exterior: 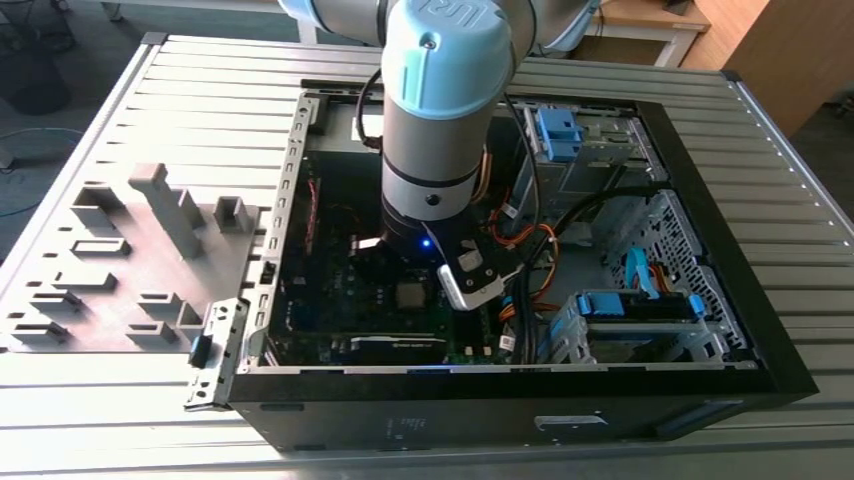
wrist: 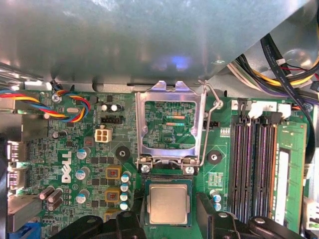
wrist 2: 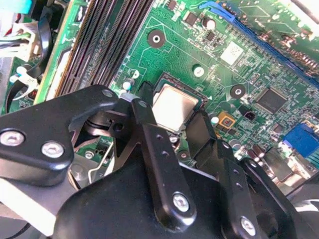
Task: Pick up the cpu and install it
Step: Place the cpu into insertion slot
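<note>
The cpu (wrist: 168, 203) (wrist 2: 173, 107), a small square chip with a silver-grey top, lies flat in the motherboard socket. The socket's metal load plate (wrist: 168, 124) stands flipped open beside it, with the wire lever (wrist: 212, 107) raised. My gripper (wrist: 169, 215) (wrist 2: 172, 112) hangs low over the socket, open. Its black fingers (wrist: 205, 214) (wrist 2: 149, 134) straddle the chip, one on each side, with a narrow gap showing between each finger and the chip's edges. In the exterior view the arm reaches down into the open computer case (exterior: 267, 250), and the gripper (exterior: 400, 275) is over the board's middle.
Black memory slots (wrist: 254, 164) run beside the socket. Bundled cables (wrist: 294, 69) and coloured wires (wrist: 65, 107) lie near the board's edges. Blue drive brackets (exterior: 627, 300) fill the case at the exterior view's right. A grey fixture tray (exterior: 120, 270) sits outside the case at that view's left.
</note>
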`<state>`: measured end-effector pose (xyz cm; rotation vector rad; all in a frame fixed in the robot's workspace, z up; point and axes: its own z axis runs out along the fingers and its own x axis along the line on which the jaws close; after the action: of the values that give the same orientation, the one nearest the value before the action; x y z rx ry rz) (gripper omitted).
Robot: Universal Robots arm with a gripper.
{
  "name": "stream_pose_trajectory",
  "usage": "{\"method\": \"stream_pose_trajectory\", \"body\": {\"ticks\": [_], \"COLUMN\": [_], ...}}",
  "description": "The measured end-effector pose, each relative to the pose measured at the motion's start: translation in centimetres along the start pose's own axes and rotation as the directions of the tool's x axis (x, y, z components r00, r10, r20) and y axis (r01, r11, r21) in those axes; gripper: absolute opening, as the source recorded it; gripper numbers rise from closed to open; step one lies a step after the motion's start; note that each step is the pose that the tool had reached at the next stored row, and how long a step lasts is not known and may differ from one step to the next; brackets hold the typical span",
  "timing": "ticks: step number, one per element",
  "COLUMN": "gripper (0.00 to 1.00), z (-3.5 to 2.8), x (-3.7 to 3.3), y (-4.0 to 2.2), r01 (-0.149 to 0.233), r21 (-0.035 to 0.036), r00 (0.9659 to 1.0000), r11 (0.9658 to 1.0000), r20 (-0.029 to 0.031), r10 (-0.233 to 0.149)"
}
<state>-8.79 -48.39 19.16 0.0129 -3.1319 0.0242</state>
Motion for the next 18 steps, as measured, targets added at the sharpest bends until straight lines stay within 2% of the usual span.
{"method": "stream_pose_trajectory", "body": {"ticks": [6, 7, 11, 18], "gripper": [0.54, 0.6, 0.6, 0.6], "z": [0.02, 0.03, 0.18, 0.43], "x": [0.0, 0.02, 0.36, 0.32], "y": [0.0, 0.0, 0.11, 0.11], "r01": [0.0, 0.0, 0.0, 0.0], "r21": [-0.0001, -0.0001, -0.0002, 0.0025], "r00": [1.0, 1.0, 1.0, 1.0], "r11": [1.0, 1.0, 1.0, 1.0], "r20": [0.0001, 0.0001, 0.0003, -0.0002], "r10": [0.0, 0.0, 0.0, 0.0]}}
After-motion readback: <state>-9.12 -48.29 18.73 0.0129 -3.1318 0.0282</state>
